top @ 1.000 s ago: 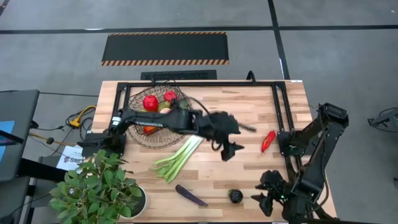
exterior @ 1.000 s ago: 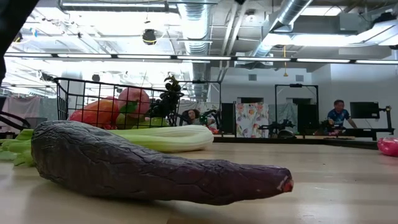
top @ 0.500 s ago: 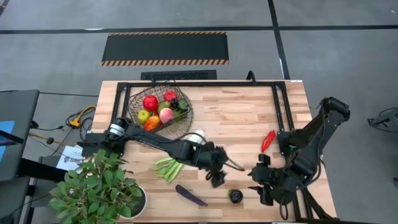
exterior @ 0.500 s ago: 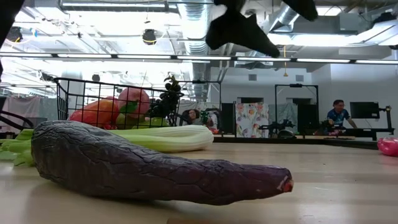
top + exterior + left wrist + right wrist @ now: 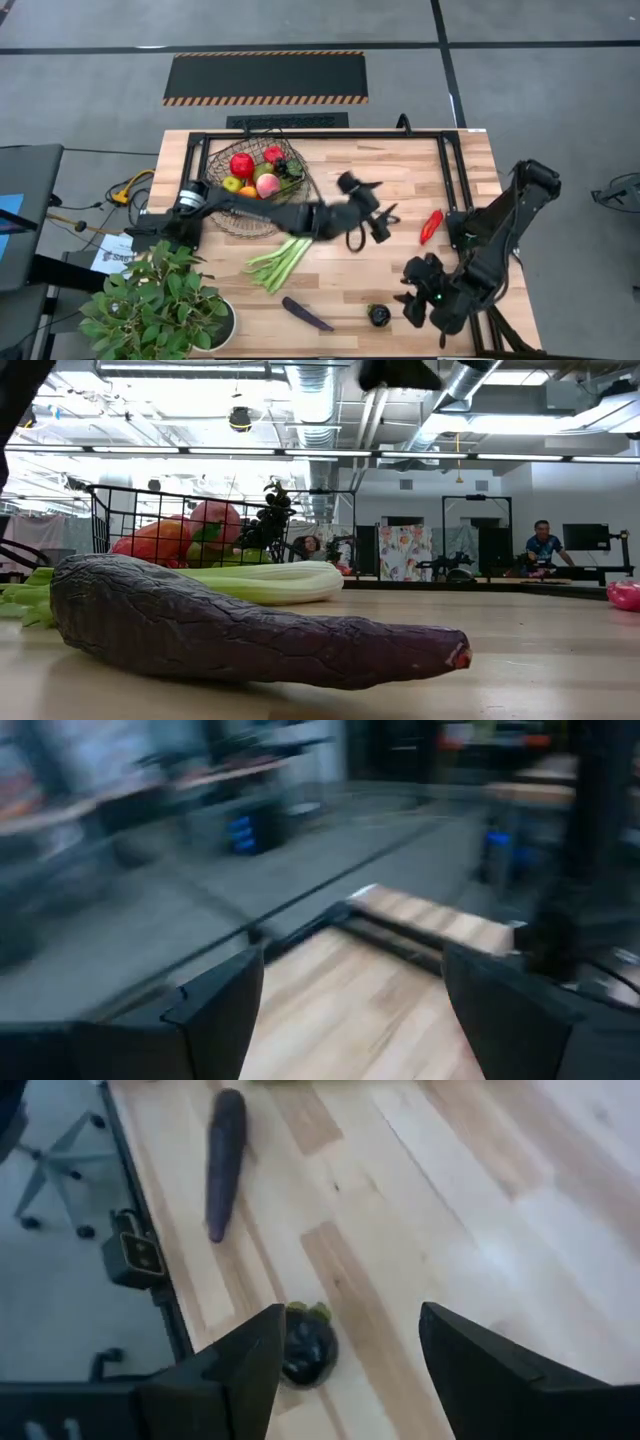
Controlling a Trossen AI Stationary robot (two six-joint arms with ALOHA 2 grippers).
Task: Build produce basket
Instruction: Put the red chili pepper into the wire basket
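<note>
High view: left gripper (image 5: 377, 222) open and empty, mid-table right of basket (image 5: 262, 190) at far left holding fruit. Right gripper (image 5: 412, 297) open, empty, just right of dark round fruit (image 5: 378, 315). Aubergine (image 5: 306, 314), celery (image 5: 286, 258), chilli (image 5: 430, 226) lie on table (image 5: 400, 180).

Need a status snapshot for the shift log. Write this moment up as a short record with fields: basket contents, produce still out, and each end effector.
basket: far left of table, holds red apples, a green pear and a peach
leek: on table, near side of basket
aubergine: on table, near edge
dark round fruit: on table, right of the aubergine
red chilli: on table, right side
left end effector: open, empty, above mid table
right end effector: open, empty, beside the dark round fruit
</note>
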